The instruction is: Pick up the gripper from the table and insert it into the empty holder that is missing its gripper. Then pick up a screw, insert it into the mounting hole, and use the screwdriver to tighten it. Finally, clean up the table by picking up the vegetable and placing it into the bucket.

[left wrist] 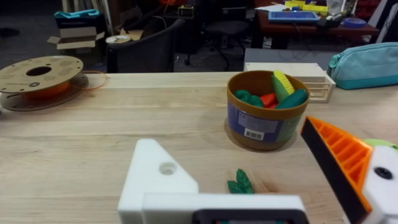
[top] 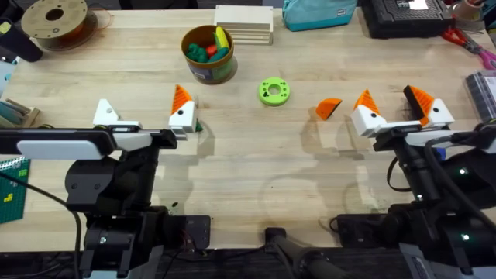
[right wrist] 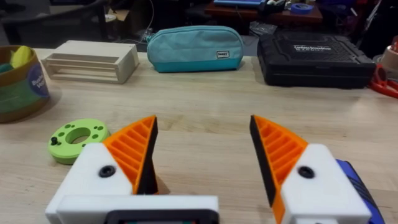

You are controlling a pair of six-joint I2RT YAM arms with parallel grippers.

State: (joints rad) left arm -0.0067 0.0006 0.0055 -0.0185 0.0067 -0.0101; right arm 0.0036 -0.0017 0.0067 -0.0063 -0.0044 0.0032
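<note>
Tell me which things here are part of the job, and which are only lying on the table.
Part of the job:
orange pad
bare white holder on the left gripper
green vegetable
bucket
green disc

Only lying about:
spool
wooden rack
teal pouch
black case

Both arms are black with black cables at their bases. The left pincer [top: 145, 115] has 2 white angular finger mounts, only 1 carrying an orange ribbed pad. The right pincer [top: 395, 107] has 2 white mounts, each with an orange ribbed pad and a dark screw dot.
</note>
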